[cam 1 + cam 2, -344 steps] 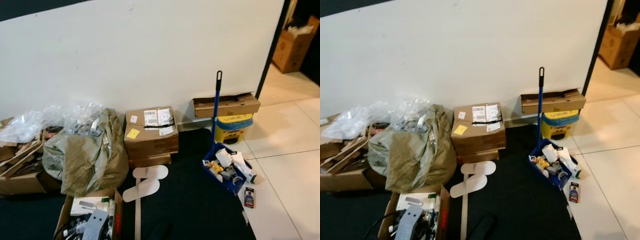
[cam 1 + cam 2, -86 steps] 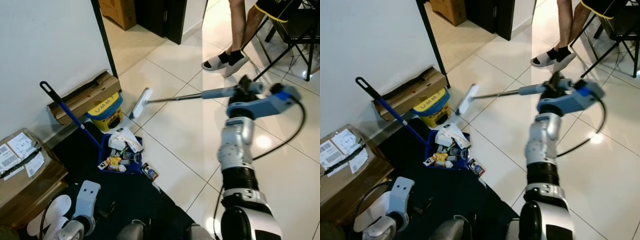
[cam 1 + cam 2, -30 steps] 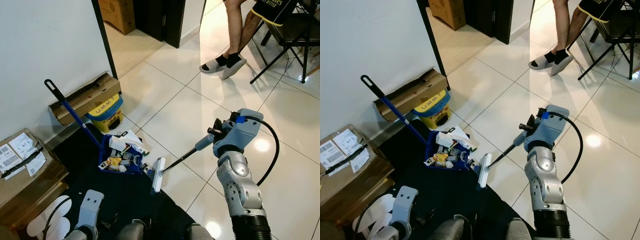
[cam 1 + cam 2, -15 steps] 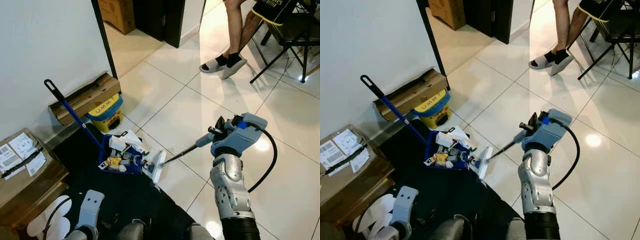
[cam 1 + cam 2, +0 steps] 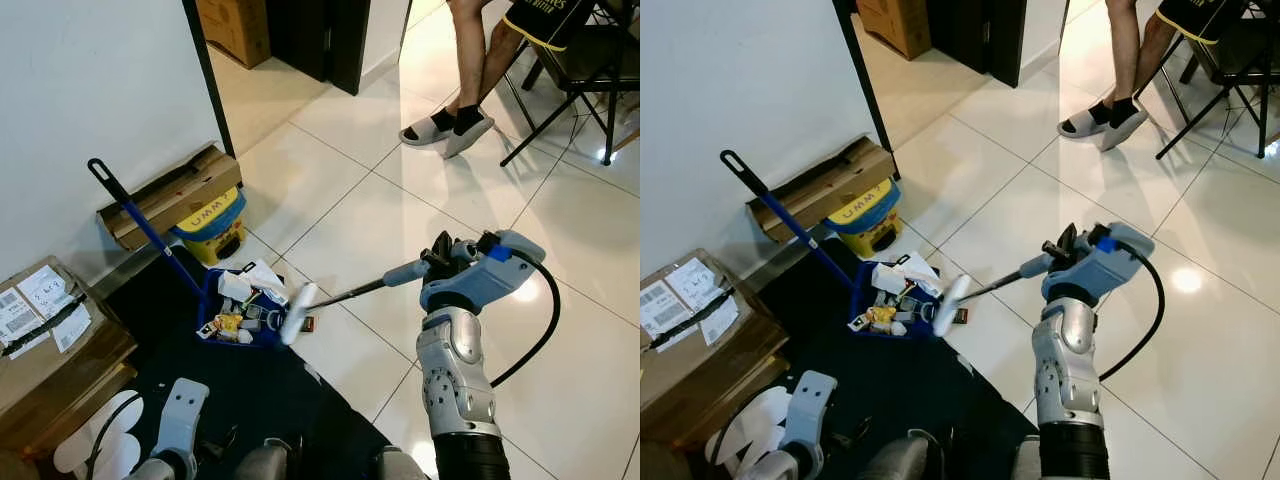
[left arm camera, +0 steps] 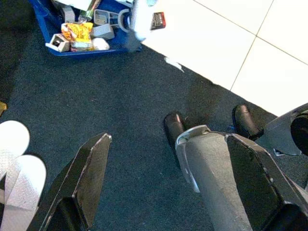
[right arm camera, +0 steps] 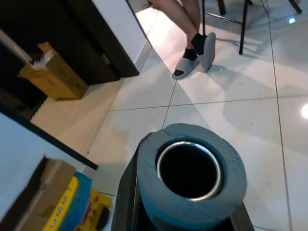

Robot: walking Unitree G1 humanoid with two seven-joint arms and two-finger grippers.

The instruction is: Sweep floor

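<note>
White floor tiles (image 5: 380,210) meet a dark mat (image 5: 240,400) at the near left, below a white wall (image 5: 90,90); a person's legs (image 5: 470,60) and a black chair (image 5: 590,70) sit at the far right.

A second ago the broom head lay on the tile at the mat's edge, near and right of the dustpan; half a second ago it pressed against the pan's lip. Now the broom head (image 5: 297,312) is lifted and tilted, blurred with motion, right at the open mouth of the blue dustpan (image 5: 240,315). One small dark packet (image 5: 307,323) lies on the tile just beside the lip, apparently missed by the stroke. The pan is already full of litter, so I judge this sweep nearly done, with another short pass needed for that packet.

The right claw (image 5: 440,255) is clenched on the broom handle's grey grip (image 5: 405,271), forearm raised from the near edge, wrist bent left so the shaft (image 5: 350,292) slopes down toward the pan. The right wrist view looks onto the grip's hollow end (image 7: 190,168).

The left claw (image 6: 168,185) hangs idle over the mat, fingers spread and released, above the robot's feet (image 6: 175,127).
</note>
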